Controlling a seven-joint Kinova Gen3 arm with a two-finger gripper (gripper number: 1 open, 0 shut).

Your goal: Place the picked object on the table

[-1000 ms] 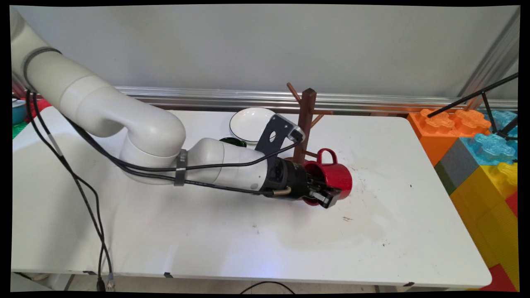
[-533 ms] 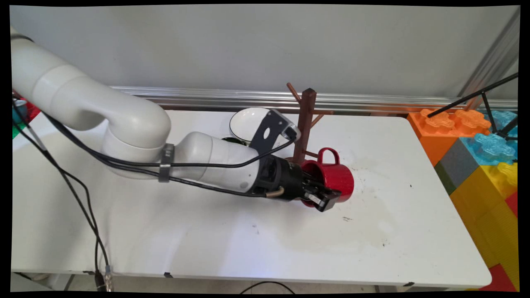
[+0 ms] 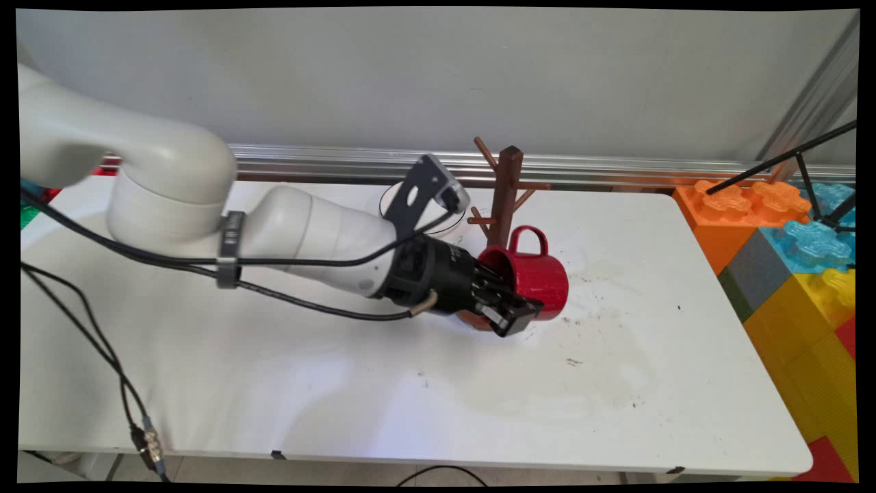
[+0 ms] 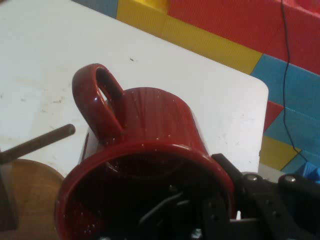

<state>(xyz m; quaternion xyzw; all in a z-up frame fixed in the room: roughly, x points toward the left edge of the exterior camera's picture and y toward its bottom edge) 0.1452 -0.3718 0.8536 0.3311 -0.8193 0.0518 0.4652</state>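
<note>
On worktop (image 3: 342, 383), left of centre: white bowl (image 3: 390, 203) mostly hidden behind arm. Centre: gripper (image 3: 510, 316) jaws clamped on rim of red mug (image 3: 537, 277), one finger inside; mug on its side, handle up, beside brown mug tree (image 3: 508, 198). Right: coloured blocks (image 3: 794, 260).

Glossy red mug (image 3: 536, 277); brown wooden rack (image 3: 508, 198); matt white table (image 3: 410, 383).

Bright, even light falls from above. The arm (image 3: 205, 226) casts a soft, pale shadow on the table (image 3: 410, 411) toward the near side. Small glints show on the mug (image 4: 150, 125), whose near rim is slightly soft in the hand view.
</note>
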